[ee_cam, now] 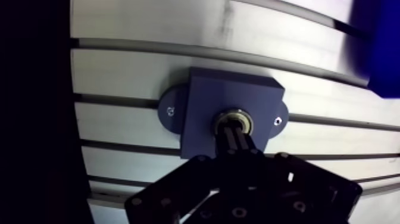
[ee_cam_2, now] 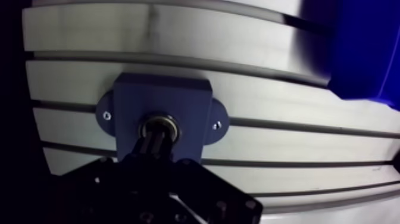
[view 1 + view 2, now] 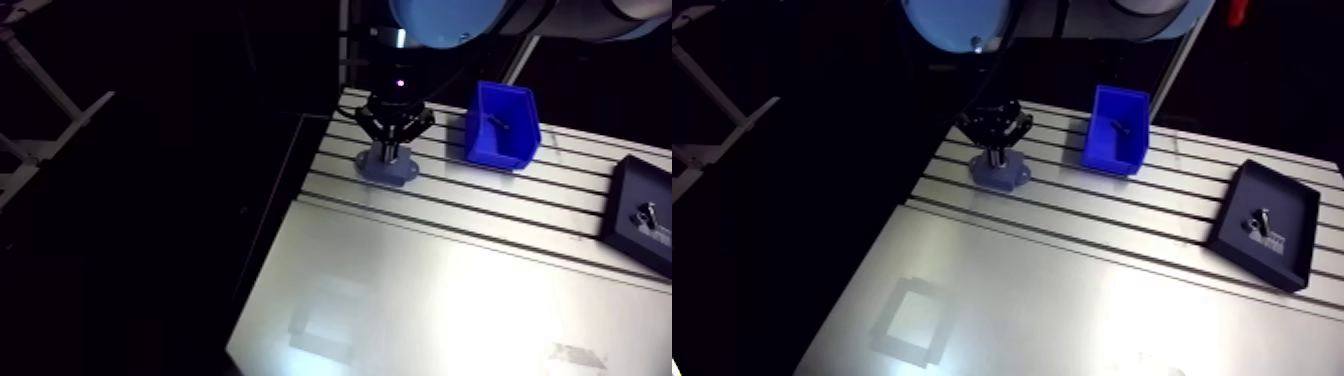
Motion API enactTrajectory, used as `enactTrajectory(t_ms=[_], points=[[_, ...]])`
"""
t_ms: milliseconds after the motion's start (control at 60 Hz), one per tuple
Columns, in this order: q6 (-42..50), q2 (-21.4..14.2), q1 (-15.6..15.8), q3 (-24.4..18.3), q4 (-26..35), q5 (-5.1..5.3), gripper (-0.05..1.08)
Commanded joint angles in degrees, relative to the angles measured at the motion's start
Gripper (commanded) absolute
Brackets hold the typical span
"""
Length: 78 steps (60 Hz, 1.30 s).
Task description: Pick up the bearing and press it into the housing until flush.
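Grey-blue housing [image 1: 202, 113] sits on the slotted table [image 1: 149, 71] with the bearing [image 1: 245, 119] in its round hole, the gripper [image 1: 232, 132] clenched, fingertips together at the bearing, a blue bin [image 3: 500, 125] at two o'clock

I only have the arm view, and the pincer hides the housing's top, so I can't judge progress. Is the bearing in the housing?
Observer: Yes. The wrist view shows the bearing seated in the housing's bore, its metal ring visible around the pincer's tip.
Operator: Is the pincer gripping it?
Observer: No. The pincer is shut, fingers together, tips on the bearing's middle.
Operator: Is the housing fastened down?
Observer: A small screw head shows in each side ear.
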Motion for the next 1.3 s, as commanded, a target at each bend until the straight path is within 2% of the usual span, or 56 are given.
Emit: enactTrajectory(t_ms=[17, 1300], points=[[-0.05, 0.01, -0.09, 0.06, -0.08, 0.03, 1.08], [-0.13, 0.45, -0.09, -0.20, -0.17, 0.12, 1.08]])
